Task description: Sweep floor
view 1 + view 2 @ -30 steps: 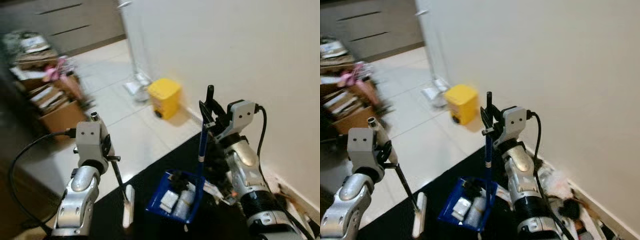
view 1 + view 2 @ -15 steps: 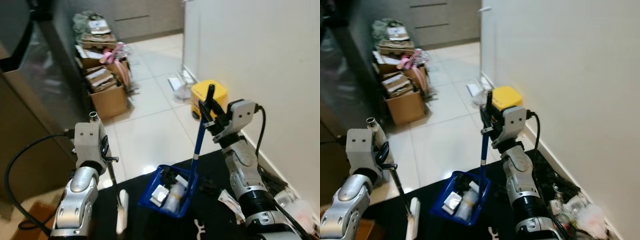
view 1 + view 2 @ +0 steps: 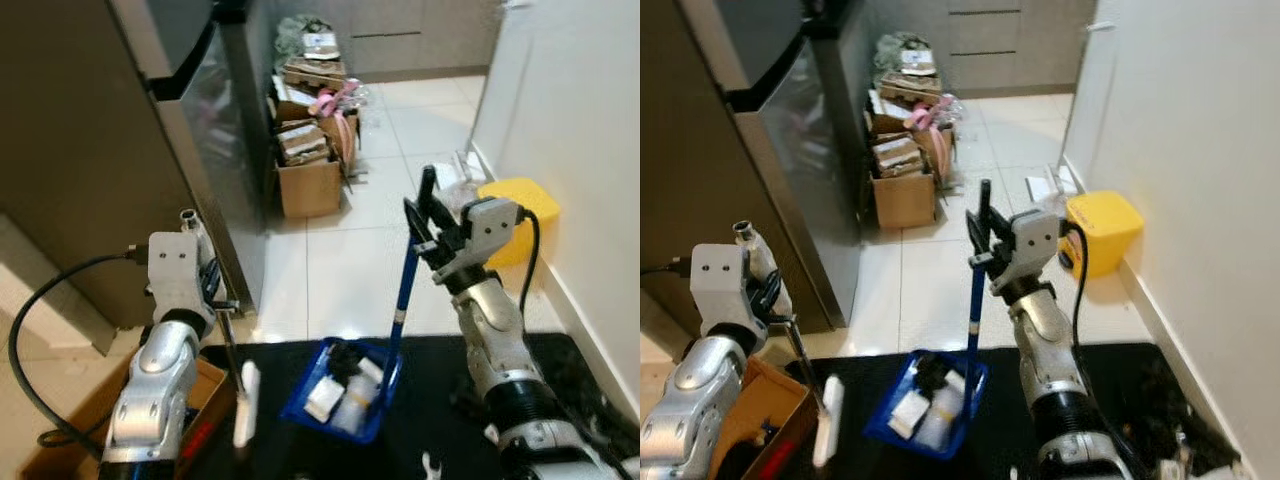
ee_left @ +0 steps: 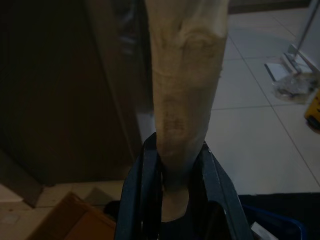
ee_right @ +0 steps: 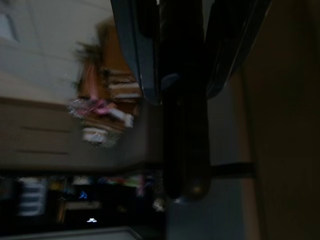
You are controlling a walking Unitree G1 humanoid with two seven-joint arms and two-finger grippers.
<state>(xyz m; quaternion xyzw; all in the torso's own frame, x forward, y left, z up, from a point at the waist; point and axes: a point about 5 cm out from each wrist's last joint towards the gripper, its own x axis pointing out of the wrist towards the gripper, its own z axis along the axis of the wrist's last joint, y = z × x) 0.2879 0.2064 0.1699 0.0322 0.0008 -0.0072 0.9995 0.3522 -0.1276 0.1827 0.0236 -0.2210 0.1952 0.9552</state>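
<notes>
Turning left, your view has swung off the wall toward the tall dark cabinet and the cardboard boxes on the far floor, so you are relocating, not sweeping. Your blue dustpan, holding scraps, hangs low in the near centre by its blue handle, gripped shut by the right claw. Your left claw stays clamped on the brush, just left of the dustpan. The yellow bin sits far right.

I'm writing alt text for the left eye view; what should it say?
A robot's right hand holds the upright blue handle of a dustpan full of litter, while its left hand grips a thin brush. Ahead lie pale floor tiles, stacked cardboard boxes and a yellow bin.
</notes>
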